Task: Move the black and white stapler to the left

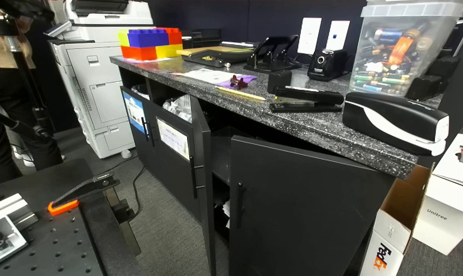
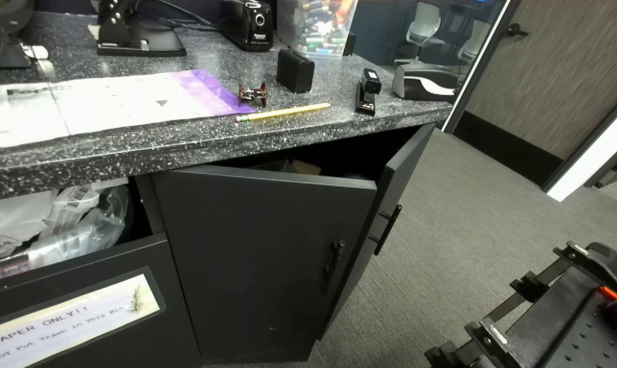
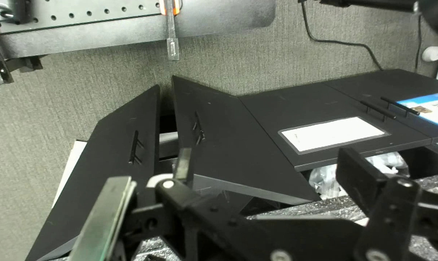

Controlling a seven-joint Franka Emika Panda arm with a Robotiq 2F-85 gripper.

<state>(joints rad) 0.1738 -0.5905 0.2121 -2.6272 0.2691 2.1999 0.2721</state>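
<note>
I'm seeing the gripper [image 3: 269,174] gaping wide. In an exterior view, the black and white stapler [image 1: 394,123] is resting on the near end of the counter [image 1: 316,124], a slimmer stapler [image 1: 312,94] sitting just beyond, toward nine o'clock.

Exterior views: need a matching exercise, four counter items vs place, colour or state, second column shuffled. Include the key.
Things
1. black and white stapler
2. pencil
3. printed sheet
4. plastic tub

Descriptions
A. white with a purple end
B. batteries showing through its wall
C. nearest the front corner of the counter
D. yellow, lying flat

Right pairs: 1-C, 2-D, 3-A, 4-B
</note>
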